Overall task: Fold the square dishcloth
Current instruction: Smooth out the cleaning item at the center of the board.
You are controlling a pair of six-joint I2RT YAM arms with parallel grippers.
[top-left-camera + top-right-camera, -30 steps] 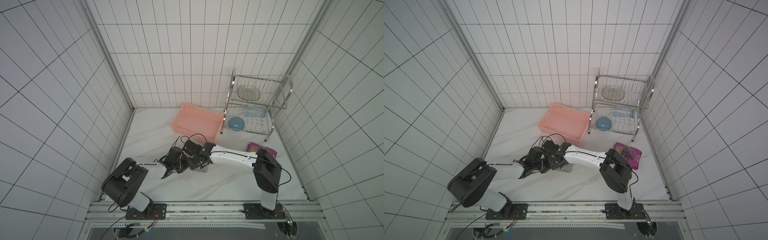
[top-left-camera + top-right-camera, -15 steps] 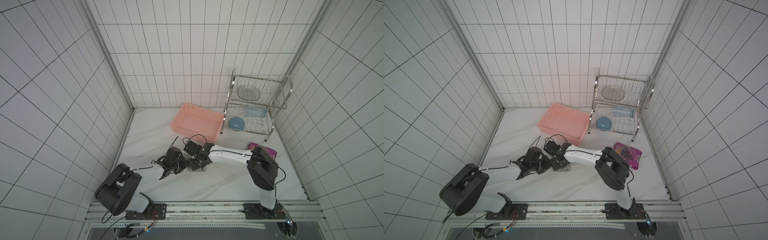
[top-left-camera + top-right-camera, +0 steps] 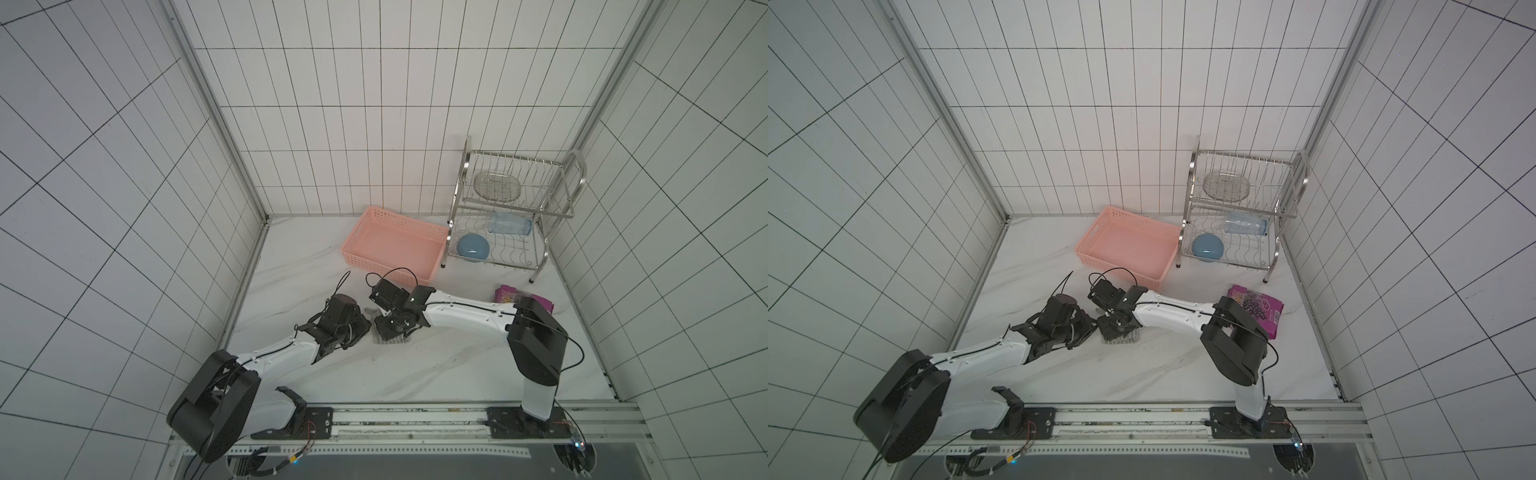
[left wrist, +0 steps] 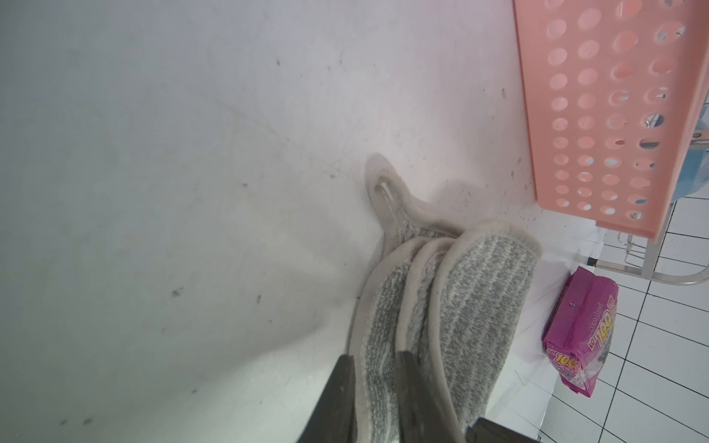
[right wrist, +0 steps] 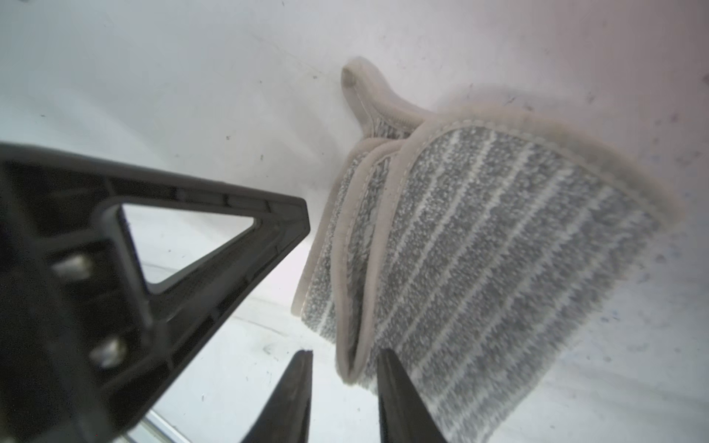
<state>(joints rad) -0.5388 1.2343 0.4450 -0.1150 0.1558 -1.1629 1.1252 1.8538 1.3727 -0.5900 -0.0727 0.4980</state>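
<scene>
Two risks from here. We have the square dishcloth [image 5: 498, 249], soft grey with thin white stripes and a pale hem, lying folded in stacked layers on the white marble tabletop [image 4: 153, 191]. It sits in front of the pink perforated plastic basket [image 4: 598, 115], between both arms and well apart from the purple snack packet [image 4: 583, 333]. The right gripper [image 5: 345, 354] has its jaws narrowly parted and straddles the folded edge. There is daylight between one finger and the hem, so we read it as not gripping. The left gripper [image 4: 376, 360] also has narrow jaws, and one hem layer fills the gap. One finger looks tucked between layers, and we cannot tell whether that layer is pinched or just sitting there.

Risk one: if an arm backs out with a finger against a layer, the plush pile drags and we peel the fold open. The left side worries us more. Risk two: the layers sit offset at the hem and the top one bulges, so with nothing pressing on it we judge it could spring up. Both wrists are just beside each other in both top views, so a sideways exit could clip the other arm. The small corner loop [image 4: 385, 188] pokes out past the fold, which is only cosmetic.
</scene>
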